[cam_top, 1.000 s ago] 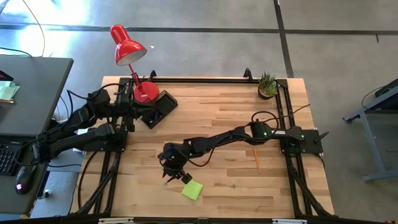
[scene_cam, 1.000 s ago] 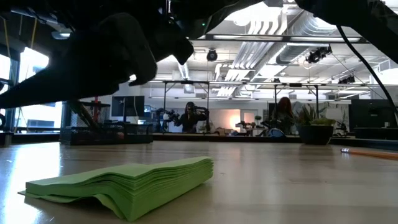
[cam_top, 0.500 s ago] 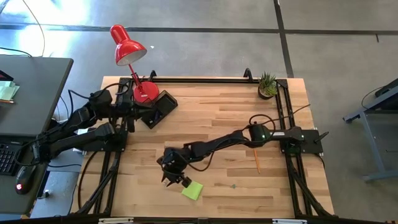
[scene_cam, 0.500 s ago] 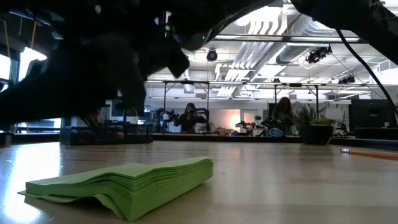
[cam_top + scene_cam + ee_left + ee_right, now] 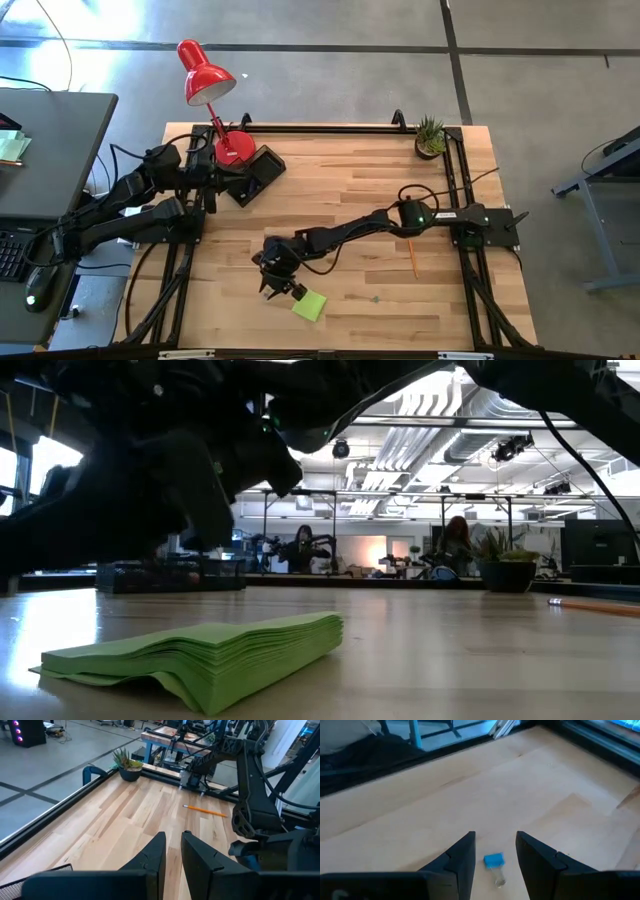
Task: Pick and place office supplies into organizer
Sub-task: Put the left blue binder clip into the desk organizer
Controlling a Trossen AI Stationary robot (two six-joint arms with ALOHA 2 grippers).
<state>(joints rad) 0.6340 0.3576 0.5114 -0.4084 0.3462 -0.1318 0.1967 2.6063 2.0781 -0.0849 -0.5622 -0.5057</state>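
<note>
Both arms (image 5: 350, 228) are matte black, built of jointed segments with black cables looping along them. A small green light glows at the right arm's elbow. Each gripper (image 5: 494, 856) has two dark, angular, wedge-shaped fingers (image 5: 150, 857).
</note>
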